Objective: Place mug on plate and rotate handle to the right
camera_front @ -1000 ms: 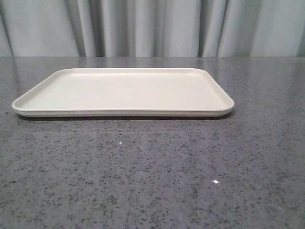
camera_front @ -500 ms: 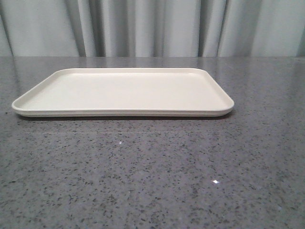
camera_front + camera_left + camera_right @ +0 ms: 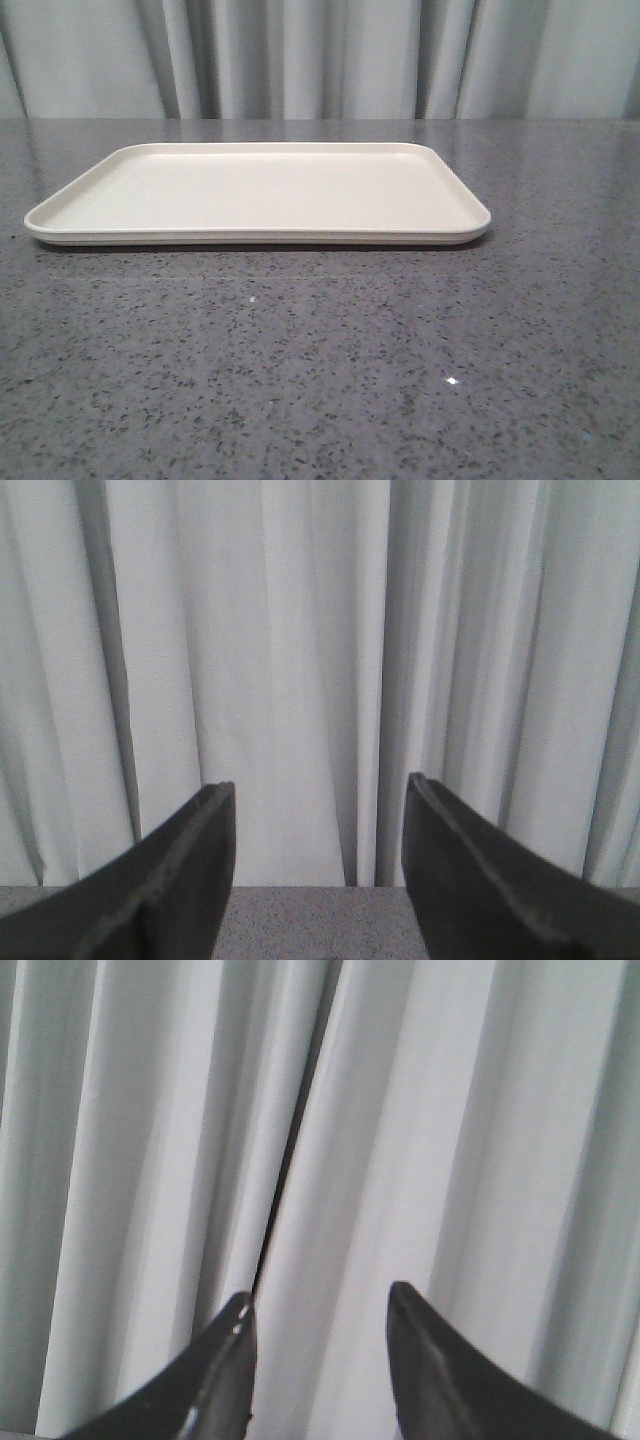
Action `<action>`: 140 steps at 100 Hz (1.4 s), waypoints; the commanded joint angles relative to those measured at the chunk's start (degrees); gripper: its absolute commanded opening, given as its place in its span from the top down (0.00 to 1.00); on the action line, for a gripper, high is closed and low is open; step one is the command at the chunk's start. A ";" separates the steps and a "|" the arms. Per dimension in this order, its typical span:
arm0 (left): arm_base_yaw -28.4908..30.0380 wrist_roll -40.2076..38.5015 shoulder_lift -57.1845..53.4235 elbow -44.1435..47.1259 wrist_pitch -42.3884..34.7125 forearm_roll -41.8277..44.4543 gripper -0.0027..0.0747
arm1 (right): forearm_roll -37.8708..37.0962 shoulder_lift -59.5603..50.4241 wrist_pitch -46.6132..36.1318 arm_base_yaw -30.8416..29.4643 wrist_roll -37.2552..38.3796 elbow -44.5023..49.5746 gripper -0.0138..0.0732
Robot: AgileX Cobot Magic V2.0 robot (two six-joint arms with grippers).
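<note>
The cream-white rectangular plate (image 3: 258,192) lies flat on the grey speckled table in the front view, with nothing on it. The mug and its handle are out of view in every frame. Neither gripper shows in the front view. In the left wrist view my left gripper (image 3: 320,785) is open and empty, facing the pale curtain above the table's far edge. In the right wrist view my right gripper (image 3: 320,1300) is open and empty, facing the curtain.
The grey speckled table (image 3: 320,360) stretches in front of the plate and to both sides. A pale pleated curtain (image 3: 320,55) hangs behind the table's far edge. A strip of tabletop (image 3: 320,920) shows between the left fingers.
</note>
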 commanded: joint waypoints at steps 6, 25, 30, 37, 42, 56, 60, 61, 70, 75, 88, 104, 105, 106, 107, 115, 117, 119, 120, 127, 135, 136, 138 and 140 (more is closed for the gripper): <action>0.16 -0.08 1.86 -4.59 -0.01 -0.05 0.47 | -0.42 0.58 -2.64 -0.32 -0.45 -1.74 0.46; 0.16 -0.08 3.78 -8.01 3.11 -0.06 0.47 | -0.37 0.58 0.68 -0.32 -0.45 -1.80 0.41; 0.16 -0.08 4.41 -8.97 4.66 -0.06 0.47 | -0.37 0.77 1.29 -0.32 -0.45 -1.85 0.36; 0.16 0.01 5.19 -9.76 5.75 -0.06 0.47 | -0.26 0.85 1.57 -0.32 -0.45 -2.00 0.29; 0.16 0.01 5.69 -10.31 6.24 -0.06 0.47 | -0.17 1.01 2.22 -0.32 -0.45 -2.54 0.26; 0.16 0.01 5.94 -10.55 6.93 0.40 0.48 | -0.23 2.64 5.78 -0.32 -0.45 -6.39 0.26; 0.16 0.01 5.94 -10.59 7.70 0.65 0.48 | -0.23 3.27 6.69 -0.32 -0.45 -7.66 0.26; 0.16 0.01 5.94 -10.59 7.84 0.64 0.48 | -0.23 3.59 6.85 -0.32 -0.45 -7.91 0.26; 0.16 0.01 5.94 -10.59 10.18 1.95 0.48 | -0.61 5.93 8.80 -0.32 -0.51 -11.54 0.26; 0.16 0.01 6.06 -10.70 11.11 3.06 0.48 | -0.90 7.40 10.18 -0.32 -0.51 -13.77 0.26; 0.16 0.01 8.41 -13.98 16.51 6.43 0.48 | -0.90 11.43 12.85 -0.32 -0.51 -17.80 0.26; 0.16 0.01 13.70 -21.29 23.85 10.97 0.48 | -0.90 14.13 14.23 -0.32 -0.51 -19.53 0.26; 0.16 0.01 14.24 -21.90 24.45 11.22 0.48 | -0.90 14.27 14.23 -0.32 -0.51 -19.53 0.26; 0.16 0.01 14.52 -22.21 24.76 11.24 0.48 | -0.90 14.32 14.30 -0.32 -0.51 -19.53 0.26; 0.16 0.01 14.80 -22.52 25.06 11.35 0.48 | -0.90 14.42 14.36 -0.32 -0.51 -19.53 0.26; 0.16 0.13 18.29 -25.59 29.48 11.98 0.48 | -0.90 14.92 14.63 -0.32 -0.51 -19.53 0.26; 0.16 0.13 19.20 -26.12 30.68 11.98 0.48 | -0.90 14.92 14.63 -0.32 -0.51 -19.53 0.26; 0.16 0.13 19.81 -26.41 31.46 11.98 0.48 | -0.90 14.92 14.63 -0.32 -0.51 -19.53 0.26; 0.16 0.13 20.40 -26.61 32.26 11.98 0.48 | -0.90 14.92 14.69 -0.32 -0.51 -19.53 0.26; 0.16 0.23 22.92 -26.94 37.00 12.06 0.48 | -0.90 14.92 14.82 -0.32 -0.51 -19.53 0.26; 0.16 0.23 26.46 -26.94 42.65 12.06 0.48 | -0.90 14.92 15.02 -0.32 -0.51 -19.53 0.26; 0.16 0.23 26.74 -26.94 43.57 12.06 0.48 | -0.90 14.92 15.02 -0.32 -0.51 -19.53 0.26; 0.16 0.23 27.52 -26.94 43.58 11.96 0.48 | -0.90 14.92 15.17 -0.32 -0.51 -19.53 0.26; 0.16 0.23 28.15 -26.68 43.58 11.89 0.48 | -0.90 14.92 15.17 -0.32 -0.51 -19.53 0.26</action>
